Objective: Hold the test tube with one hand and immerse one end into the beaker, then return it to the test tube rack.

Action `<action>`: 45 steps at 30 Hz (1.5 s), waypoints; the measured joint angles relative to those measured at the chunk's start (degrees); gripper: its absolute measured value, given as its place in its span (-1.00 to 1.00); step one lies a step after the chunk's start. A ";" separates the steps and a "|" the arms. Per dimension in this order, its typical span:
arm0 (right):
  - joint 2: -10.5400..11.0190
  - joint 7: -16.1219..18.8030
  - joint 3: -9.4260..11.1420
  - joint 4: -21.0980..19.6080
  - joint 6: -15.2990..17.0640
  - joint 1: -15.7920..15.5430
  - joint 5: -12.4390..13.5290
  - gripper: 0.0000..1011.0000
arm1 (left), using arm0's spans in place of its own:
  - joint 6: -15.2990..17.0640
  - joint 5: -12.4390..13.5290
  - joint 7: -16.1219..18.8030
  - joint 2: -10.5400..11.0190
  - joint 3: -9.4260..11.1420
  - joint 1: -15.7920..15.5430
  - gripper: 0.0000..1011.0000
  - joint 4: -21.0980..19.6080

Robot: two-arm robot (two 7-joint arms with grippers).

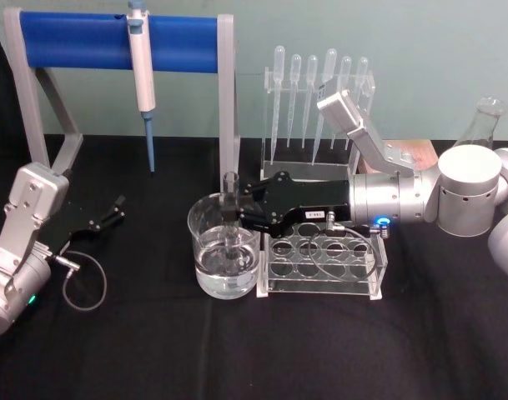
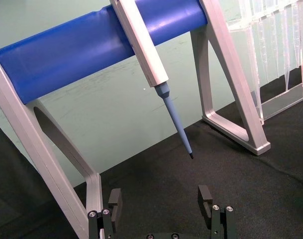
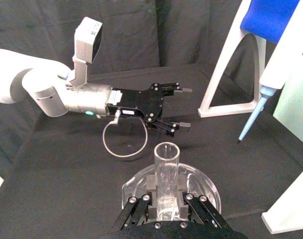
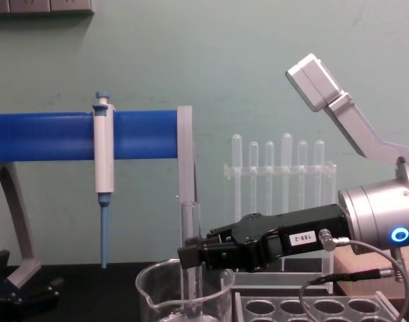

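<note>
The test tube stands upright in my right gripper, which is shut on its middle. Its lower end dips into the water inside the beaker, a wide clear glass vessel at the table's centre. In the chest view the test tube rises above the beaker, with the right gripper clamped just over the rim. The right wrist view looks down the test tube between the right gripper jaws, over the beaker. My left gripper rests open at the left.
A clear tube rack with round holes sits right beside the beaker. Behind it stands a pipette stand. A blue-bar frame holds a pipettor at the back left. A flask is at the far right.
</note>
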 joint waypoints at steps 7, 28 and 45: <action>0.00 0.00 0.00 0.00 0.00 0.00 0.00 -0.56 | 0.00 0.00 0.00 0.00 0.00 0.00 0.98 0.00; 0.00 0.01 0.00 0.00 0.00 0.00 0.00 -0.56 | 0.00 0.00 0.00 0.00 0.00 0.00 0.98 0.00; 0.00 0.01 0.00 0.00 0.00 0.00 0.00 -0.56 | 0.00 0.00 0.00 0.00 0.00 0.00 0.98 0.00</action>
